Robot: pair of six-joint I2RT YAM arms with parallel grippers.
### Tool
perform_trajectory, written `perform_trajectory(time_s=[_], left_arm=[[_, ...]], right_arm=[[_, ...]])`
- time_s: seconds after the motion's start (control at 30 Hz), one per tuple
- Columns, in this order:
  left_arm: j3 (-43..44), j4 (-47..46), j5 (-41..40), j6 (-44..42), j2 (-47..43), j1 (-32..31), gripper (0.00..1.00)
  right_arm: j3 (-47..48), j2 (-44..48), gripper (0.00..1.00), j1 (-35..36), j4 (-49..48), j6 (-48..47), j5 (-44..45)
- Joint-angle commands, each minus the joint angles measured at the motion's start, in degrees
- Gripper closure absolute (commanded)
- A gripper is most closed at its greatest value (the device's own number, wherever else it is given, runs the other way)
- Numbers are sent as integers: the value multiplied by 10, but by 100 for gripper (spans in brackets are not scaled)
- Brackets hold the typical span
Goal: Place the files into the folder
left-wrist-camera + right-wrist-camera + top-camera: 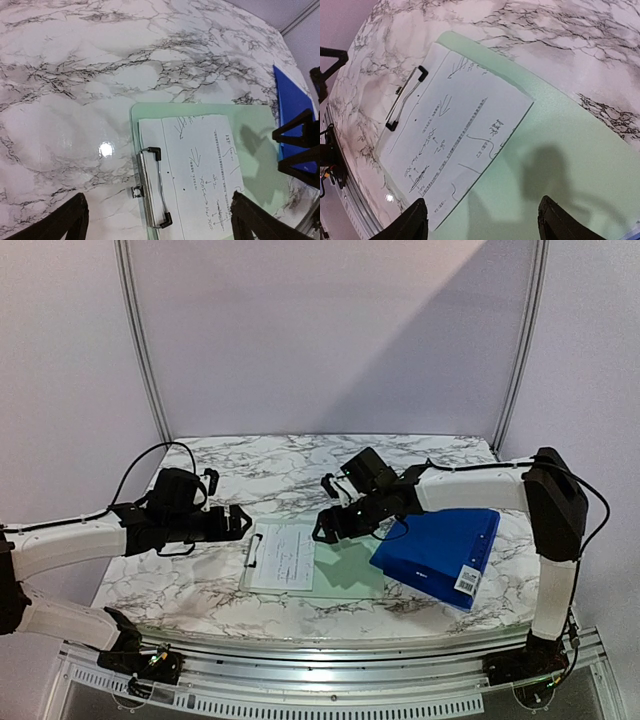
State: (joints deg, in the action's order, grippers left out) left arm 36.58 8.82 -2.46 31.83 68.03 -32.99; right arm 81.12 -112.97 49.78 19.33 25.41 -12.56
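Where the pale green panel lies, a written sheet (285,558) rests on top.

A grey-veined white marble table (250,465) spreads under the fingers (65,220). Beyond them stand pale lilac walls (330,330) and two metal poles (140,340). A glare spot (105,149) shines just ahead.

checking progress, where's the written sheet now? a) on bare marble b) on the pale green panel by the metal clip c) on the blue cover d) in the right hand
b: the written sheet lies flat on the pale green panel, its edge at the metal clip.
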Motion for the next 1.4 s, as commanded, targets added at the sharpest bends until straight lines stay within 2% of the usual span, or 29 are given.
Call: perform_trajectory(time_s=[0.0,0.13,0.43,0.53,0.67,0.8,0.9,0.97,1.23,1.37], left_arm=[[1,-1,-18,-20,-8,-1,1],[11,1,-30,-25,-5,-1,1],[7,3,-36,-24,-12,-1,1],[2,2,-36,-24,-16,-1,1],[-3,4,-32,-24,-22,-1,1],[-13,-1,-27,-23,-28,-1,1],[-17,-2,-21,-24,-29,-1,1],[-20,-3,-20,-24,-30,-1,1],[-21,-7,-19,-25,-33,-1,2],[-17,-11,-14,-24,-28,-1,2]], right_arm=[[-1,39,28,44,46,-39,35],[10,36,36,85,78,-36,74],[8,14,57,179,109,-6,102],[7,5,61,203,135,-2,118],[-14,5,59,213,185,-1,187],[-55,31,52,211,221,-1,249],[-96,64,42,207,224,-4,249],[-140,91,40,199,222,-6,243],[-216,179,38,171,247,-8,268],[-226,181,39,158,242,-17,278]])
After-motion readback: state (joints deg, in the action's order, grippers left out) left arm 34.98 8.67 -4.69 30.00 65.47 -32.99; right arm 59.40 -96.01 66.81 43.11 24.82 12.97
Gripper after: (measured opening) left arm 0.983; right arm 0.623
